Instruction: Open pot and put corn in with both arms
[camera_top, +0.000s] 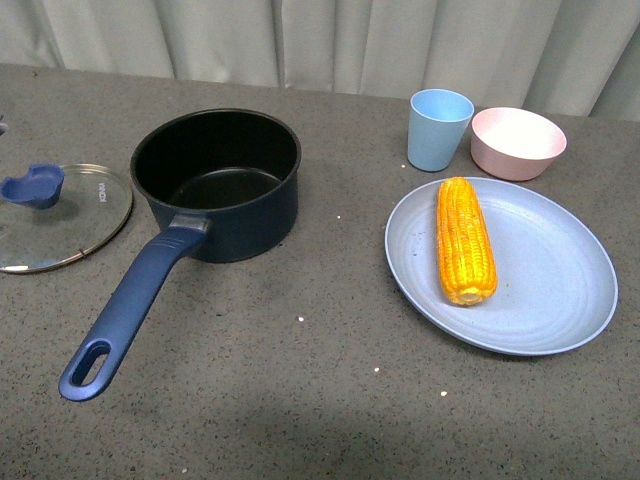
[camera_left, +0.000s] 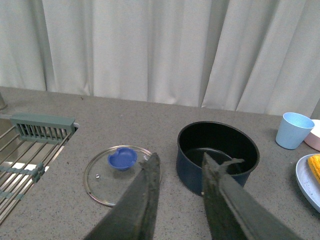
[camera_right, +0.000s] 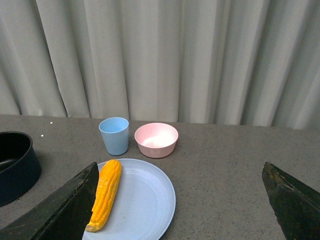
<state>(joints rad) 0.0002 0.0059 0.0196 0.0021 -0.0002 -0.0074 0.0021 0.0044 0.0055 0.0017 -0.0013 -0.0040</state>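
Glass lid (camera_top: 70, 225) lies flat on the counter (camera_top: 300, 400) just left of the pot (camera_top: 215, 180), so the pot stands open and empty. Corn (camera_top: 465, 240) rests on a blue plate (camera_top: 540, 290), well apart from the pot, likely staged for the right gripper (camera_right: 179, 170), whose jaws gape wide, empty. Left gripper (camera_left: 180, 160) is parted too, holding nothing. The counter is speckled grey, and a pale curtain (camera_top: 300, 40) hangs behind.
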